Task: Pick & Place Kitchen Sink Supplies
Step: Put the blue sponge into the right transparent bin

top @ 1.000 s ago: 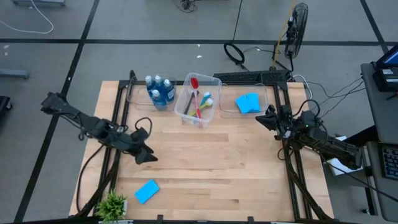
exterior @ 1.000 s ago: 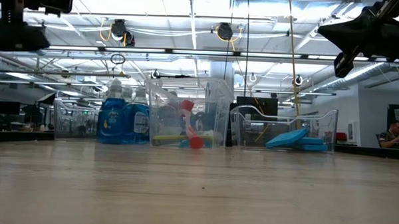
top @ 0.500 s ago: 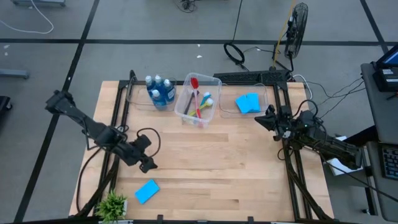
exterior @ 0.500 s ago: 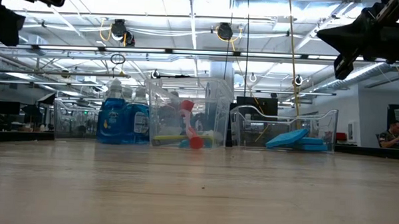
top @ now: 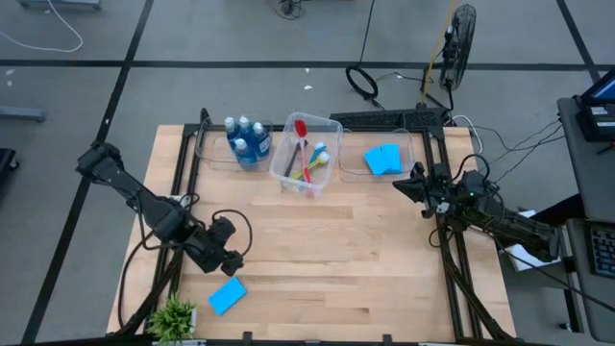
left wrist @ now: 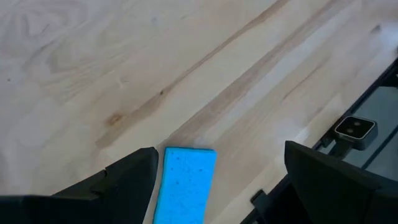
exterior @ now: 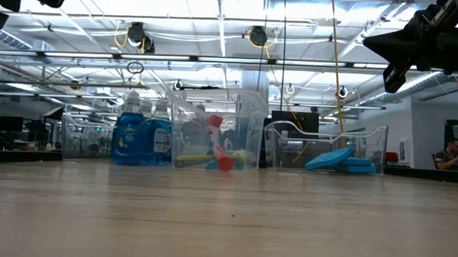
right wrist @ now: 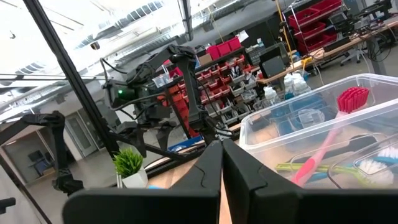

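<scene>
While the left gripper (top: pixel 229 261) hangs over the table's near left part with its jaws spread wide and nothing between them, a loose sponge (top: pixel 227 295) lies flat on the wood just beyond it, toward the front edge and near the plant (top: pixel 174 314) at the front left corner. In the left wrist view that sponge (left wrist: pixel 185 185) shows between the two dark fingers (left wrist: pixel 127 180), apart from both, with the table (left wrist: pixel 124 74) bare around it. The right gripper (top: pixel 411 183) waits at the right side of the table, raised, its jaws pressed together and holding nothing; its fingers (right wrist: pixel 217 168) meet in a closed wedge in the right wrist view. Along the far edge stand three clear bins. The left bin (top: pixel 209 154) holds the blue soap bottles (top: pixel 247 139), standing upright together. The middle bin (top: pixel 329 130) holds the brushes, among them a red one (top: pixel 300 130) lying with yellow-green and blue ones, their heads mixed at both ends. The right bin (top: pixel 408 144) holds two more sponges (top: pixel 383 160), lying against each other. In the low view the bottles (exterior: pixel 141 137), the red brush (exterior: pixel 215 136) and the binned sponges (exterior: pixel 336 159) show in a row across the far side, and a person (exterior: pixel 449 155) sits in the room beyond at the far right.
</scene>
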`<state>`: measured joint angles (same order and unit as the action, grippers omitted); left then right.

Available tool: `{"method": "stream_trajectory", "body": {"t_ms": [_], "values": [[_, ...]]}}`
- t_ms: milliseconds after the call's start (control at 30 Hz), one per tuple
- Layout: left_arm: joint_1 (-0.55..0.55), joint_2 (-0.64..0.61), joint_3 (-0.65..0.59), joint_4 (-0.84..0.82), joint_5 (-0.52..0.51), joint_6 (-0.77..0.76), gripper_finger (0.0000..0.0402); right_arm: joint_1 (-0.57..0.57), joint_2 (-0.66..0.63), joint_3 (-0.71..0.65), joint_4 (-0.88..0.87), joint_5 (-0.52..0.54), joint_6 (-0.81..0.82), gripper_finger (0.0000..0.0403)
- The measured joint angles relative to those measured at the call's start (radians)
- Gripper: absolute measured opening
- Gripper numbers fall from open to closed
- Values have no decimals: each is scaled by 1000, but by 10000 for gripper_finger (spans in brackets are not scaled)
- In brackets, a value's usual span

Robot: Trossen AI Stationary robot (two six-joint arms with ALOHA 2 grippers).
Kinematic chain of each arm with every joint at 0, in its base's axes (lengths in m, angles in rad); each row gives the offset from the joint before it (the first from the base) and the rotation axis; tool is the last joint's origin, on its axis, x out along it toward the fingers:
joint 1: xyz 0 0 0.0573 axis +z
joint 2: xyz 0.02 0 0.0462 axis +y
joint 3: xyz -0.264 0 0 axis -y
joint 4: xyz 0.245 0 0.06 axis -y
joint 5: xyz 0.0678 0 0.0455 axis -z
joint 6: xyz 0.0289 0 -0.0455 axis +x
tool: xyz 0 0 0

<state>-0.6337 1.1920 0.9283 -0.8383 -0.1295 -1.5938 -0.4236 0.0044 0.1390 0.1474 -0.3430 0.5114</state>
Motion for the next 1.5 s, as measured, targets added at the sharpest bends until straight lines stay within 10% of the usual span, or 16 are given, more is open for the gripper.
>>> {"method": "stream_trajectory", "body": {"t_ms": [533,1500], "values": [[1,1,0,29,-30,144,349,0,0,0,0,0,0,0],[-169,217,-2,35,204,-99,349,0,0,0,-2,0,-1,0]]}}
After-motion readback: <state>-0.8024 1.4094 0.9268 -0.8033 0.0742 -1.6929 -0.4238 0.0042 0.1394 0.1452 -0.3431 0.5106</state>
